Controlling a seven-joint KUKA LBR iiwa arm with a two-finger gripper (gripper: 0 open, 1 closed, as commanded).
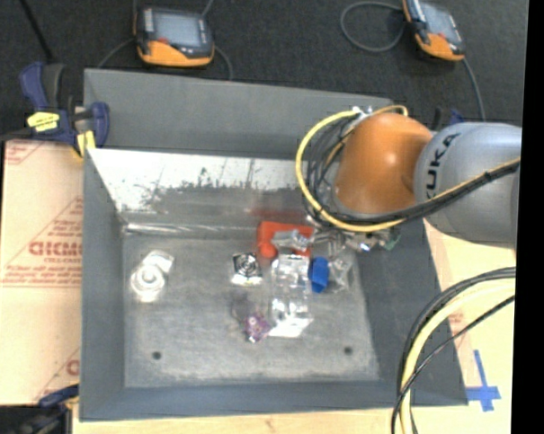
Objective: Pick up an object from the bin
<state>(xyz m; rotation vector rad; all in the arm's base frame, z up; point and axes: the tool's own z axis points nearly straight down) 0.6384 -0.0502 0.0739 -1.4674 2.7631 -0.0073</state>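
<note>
- Several small things lie on the floor of the grey bin, most of them bunched right of centre. The gripper hangs right above that bunch, tucked under the arm's orange cover.
- Nearest to it: a small blue piece just beneath. An orange-red block sits beside it toward the bin's far wall, and a tangle of clear plastic pieces touches the blue one.
- Open or closed? Cannot tell. The cover and wrist hide the gripper's working end, and nothing can be seen held in it.
- Toward the near edge there's a white scrap and a little purple thing. A shiny dark-and-silver item sits about the middle. A clear-white roll lies alone on the left side, well apart from the rest.
- My read: this is the approach, with the pick not yet made. The blue piece or the orange-red block look the likely candidates.
- To do it well, choose one target, not two. The blue piece touches the clear plastic pieces, so a closing grip risks taking both or nudging one away. The orange-red block looks solid and flatter-sided, and should seat better.
- Then come straight down, centred over the chosen thing, and close firmly. Lift vertically so the neighbours aren't dragged toward the right wall.
</note>
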